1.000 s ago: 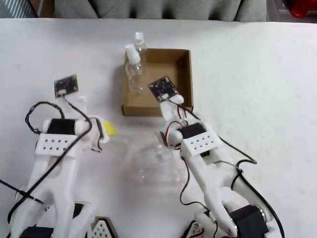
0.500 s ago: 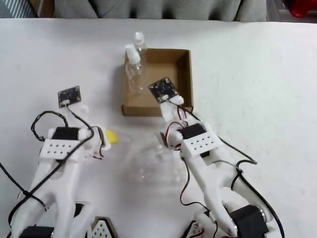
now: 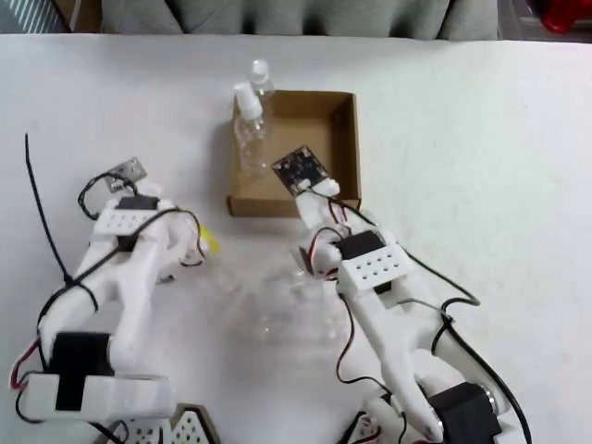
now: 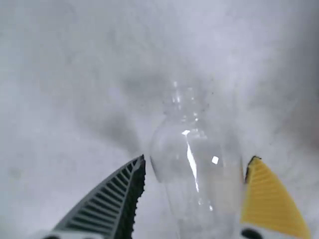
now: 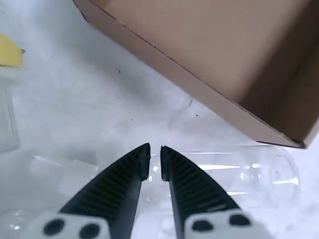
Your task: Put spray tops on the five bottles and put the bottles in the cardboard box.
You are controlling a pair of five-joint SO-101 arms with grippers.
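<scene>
Your left gripper [image 4: 197, 160] is spread wide, its grey and yellow fingers on either side of an uncapped bottle [image 4: 199, 174] that lies on the tabletop [image 3: 481, 139]. The bottle's open neck points away from the wrist. In the left wrist view neither finger clearly touches the plastic, so this looks like the pick-up step for that bottle, with the grasp not yet made.

Your right gripper [image 5: 153, 148] is pressed almost together, with only a thin slit between the tips and nothing in it. It hangs low over the tabletop just in front of the cardboard box [image 3: 347, 139]. A second clear bottle [image 5: 239, 172] lies on its side beyond the tips, close along the box's near wall.

A capped bottle [image 3: 250, 139] already lies inside the box against its left wall. Another white-topped one [image 3: 262, 76] is at the far left corner, and you cannot tell whether it is inside or just behind the box. Most of the job therefore seems to remain.

Next, close the left fingers squarely on the bottle's body. Clear, smooth plastic is likely to roll or squirt out of an off-centre pinch. Then open the right gripper so it can fetch a spray top. No loose top can be picked out with confidence here, so find one before you lift.
</scene>
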